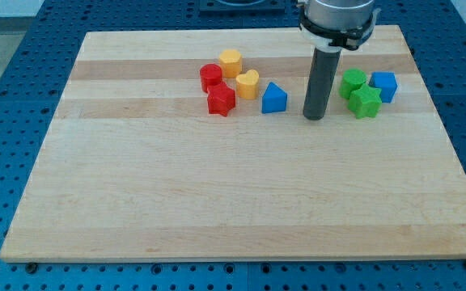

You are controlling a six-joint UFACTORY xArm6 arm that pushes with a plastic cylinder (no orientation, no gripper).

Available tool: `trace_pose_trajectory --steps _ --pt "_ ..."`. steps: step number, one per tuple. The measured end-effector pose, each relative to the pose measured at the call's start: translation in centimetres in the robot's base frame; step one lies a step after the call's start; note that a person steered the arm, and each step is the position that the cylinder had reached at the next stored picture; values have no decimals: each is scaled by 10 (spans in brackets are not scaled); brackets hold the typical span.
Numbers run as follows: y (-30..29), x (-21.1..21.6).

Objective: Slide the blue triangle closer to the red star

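Note:
The blue triangle (274,98) lies on the wooden board in the upper middle of the view. The red star (222,100) lies to its left, with a gap about one block wide between them. My tip (314,116) rests on the board just to the right of the blue triangle, a short gap apart, not touching it. The dark rod rises from there to the arm's flange at the view's top.
A red round block (211,76), a yellow hexagon (230,61) and a yellow heart (247,83) cluster around the red star. At the right sit a green block (353,82), a green star (366,101) and a blue block (384,85). The board (217,194) lies on a blue perforated table.

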State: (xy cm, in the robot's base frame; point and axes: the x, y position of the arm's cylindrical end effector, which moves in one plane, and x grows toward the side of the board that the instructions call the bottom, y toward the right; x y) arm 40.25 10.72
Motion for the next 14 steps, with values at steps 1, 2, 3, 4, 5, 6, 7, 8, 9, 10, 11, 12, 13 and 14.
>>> trace_pose_trajectory --steps 1,2,3,4,5,6,7,8,9,10,11,12,13,14 --pt "0 -12" --pt "5 -26" --pt "5 -43" --pt "4 -45" --pt "-2 -43" --pt "-17 -37" --pt "-28 -28" --pt "-35 -23" --pt "-40 -17" --pt "-33 -14" --pt "-26 -16" --pt "-26 -16" --pt "-35 -16" --pt "-43 -16"
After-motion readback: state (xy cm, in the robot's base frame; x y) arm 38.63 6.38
